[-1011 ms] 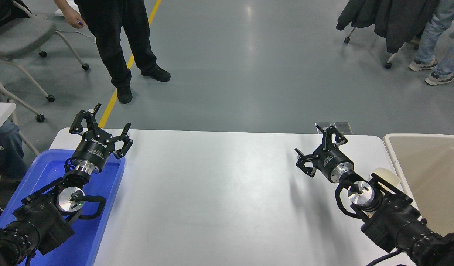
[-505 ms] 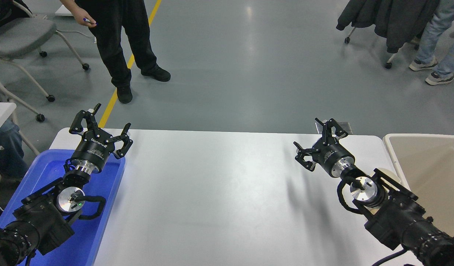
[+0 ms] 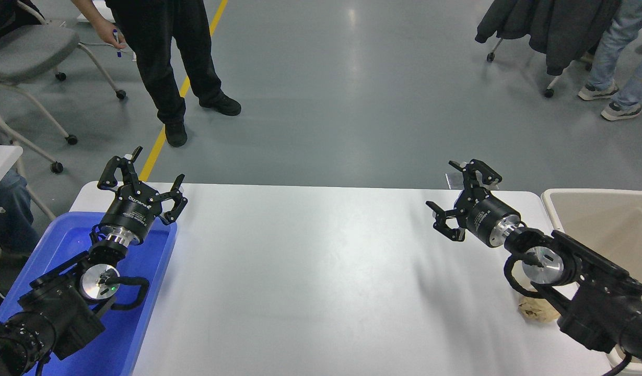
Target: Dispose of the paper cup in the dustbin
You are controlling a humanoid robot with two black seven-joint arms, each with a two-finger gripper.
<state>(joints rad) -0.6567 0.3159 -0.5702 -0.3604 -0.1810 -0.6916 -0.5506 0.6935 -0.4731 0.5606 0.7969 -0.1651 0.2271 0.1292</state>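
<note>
My right gripper (image 3: pixel 459 199) is open and empty, raised over the table's far right part, just left of the dustbin. The dustbin (image 3: pixel 587 192) is a large beige bin standing against the table's right edge. The paper cup does not show; the right arm's wrist covers the spot by the bin where it stood. A crumpled brown paper ball (image 3: pixel 536 309) lies on the table under the right forearm. My left gripper (image 3: pixel 146 176) is open and empty, parked at the lower left over the blue tray's far end.
A bright blue tray (image 3: pixel 70 240) sits at the table's left edge under the left arm. A person in black stands beyond the far left corner, holding a blue marker (image 3: pixel 116 43). Chairs and other people are on the floor at the back.
My right arm has swung to the right and farther from me, toward the bin. The paper cup beside the bin is now covered by the wrist, and the brown paper ball has come into view.
</note>
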